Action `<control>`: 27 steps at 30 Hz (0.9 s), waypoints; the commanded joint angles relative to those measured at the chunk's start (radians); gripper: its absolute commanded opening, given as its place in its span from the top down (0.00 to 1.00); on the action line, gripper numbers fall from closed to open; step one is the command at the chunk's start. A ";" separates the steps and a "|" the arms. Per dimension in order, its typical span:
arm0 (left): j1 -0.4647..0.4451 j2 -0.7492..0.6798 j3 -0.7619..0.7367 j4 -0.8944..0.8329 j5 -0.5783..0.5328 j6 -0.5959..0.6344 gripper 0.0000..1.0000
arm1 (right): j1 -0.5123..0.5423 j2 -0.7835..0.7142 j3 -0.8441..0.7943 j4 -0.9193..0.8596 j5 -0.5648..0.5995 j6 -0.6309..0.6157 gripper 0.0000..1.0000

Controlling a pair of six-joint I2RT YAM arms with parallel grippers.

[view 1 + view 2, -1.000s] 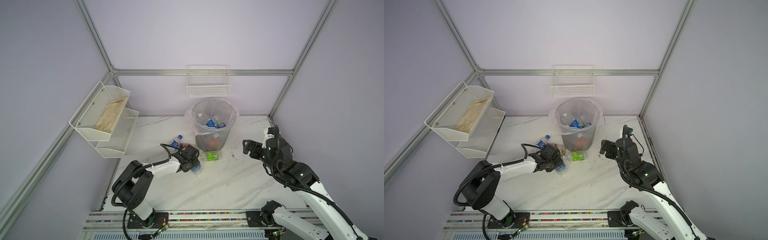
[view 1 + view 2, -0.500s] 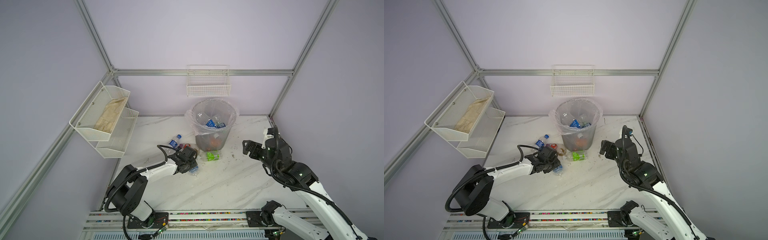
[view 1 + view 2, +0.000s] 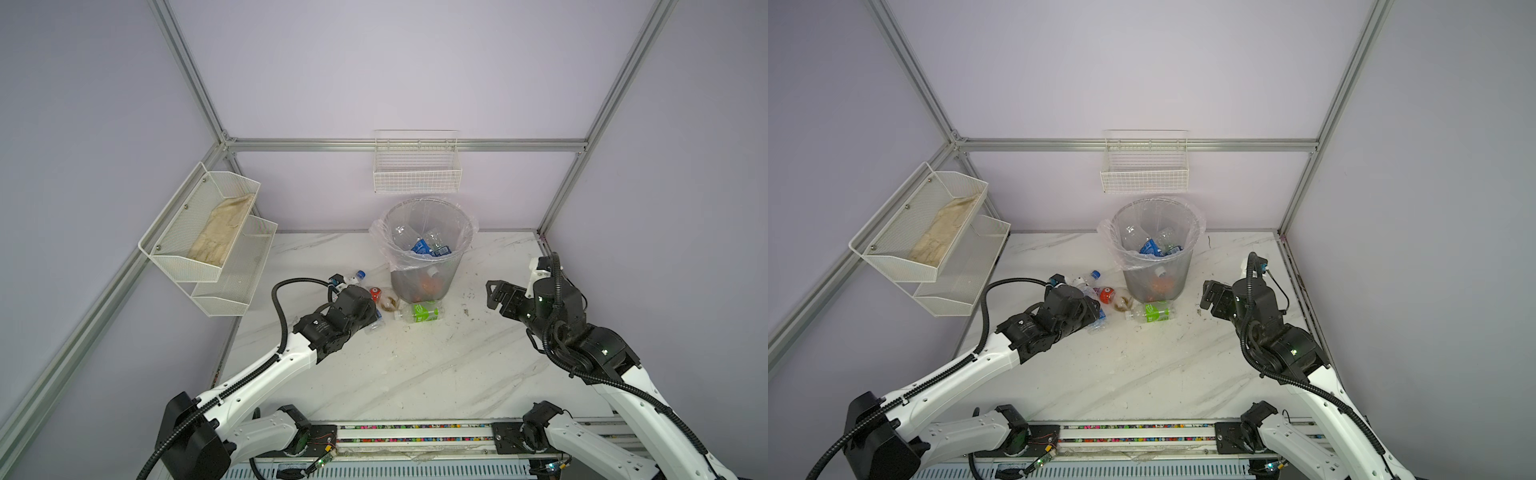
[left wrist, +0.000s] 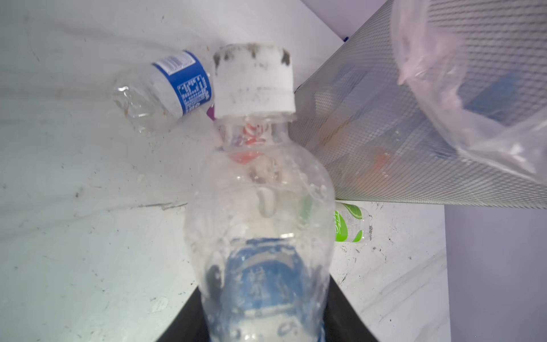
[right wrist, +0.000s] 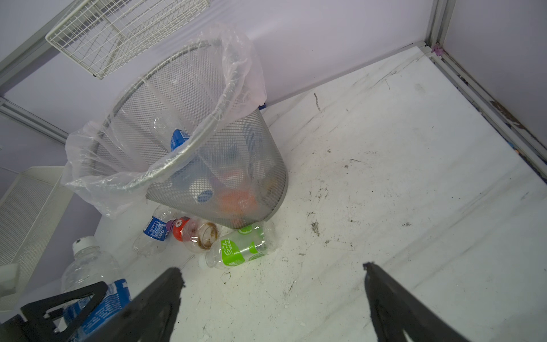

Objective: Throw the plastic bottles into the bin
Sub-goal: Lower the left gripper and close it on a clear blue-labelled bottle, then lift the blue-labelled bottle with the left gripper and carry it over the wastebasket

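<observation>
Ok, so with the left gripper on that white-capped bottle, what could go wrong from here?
The left gripper holds the white-capped bottle at its label end, so the free neck might pivot or slip during the lift. The bin stands close beside it with loose liner draped over the rim; the bottle could hit the mesh or snag the plastic.

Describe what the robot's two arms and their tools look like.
Both the left arm and the right arm have white shells with black joint housings, and a black ribbed cable runs along each. The left tool and right tool are black, with triangular cut-out fingers. Small green lights glow on the right arm.
</observation>
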 commanded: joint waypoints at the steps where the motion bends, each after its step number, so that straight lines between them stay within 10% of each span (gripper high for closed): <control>1: 0.004 -0.060 0.201 -0.041 -0.085 0.137 0.72 | -0.003 -0.003 0.000 -0.007 -0.001 0.017 0.03; 27: 0.002 -0.295 0.565 -0.179 0.080 0.714 0.71 | -0.003 -0.012 0.015 -0.012 -0.009 0.032 0.03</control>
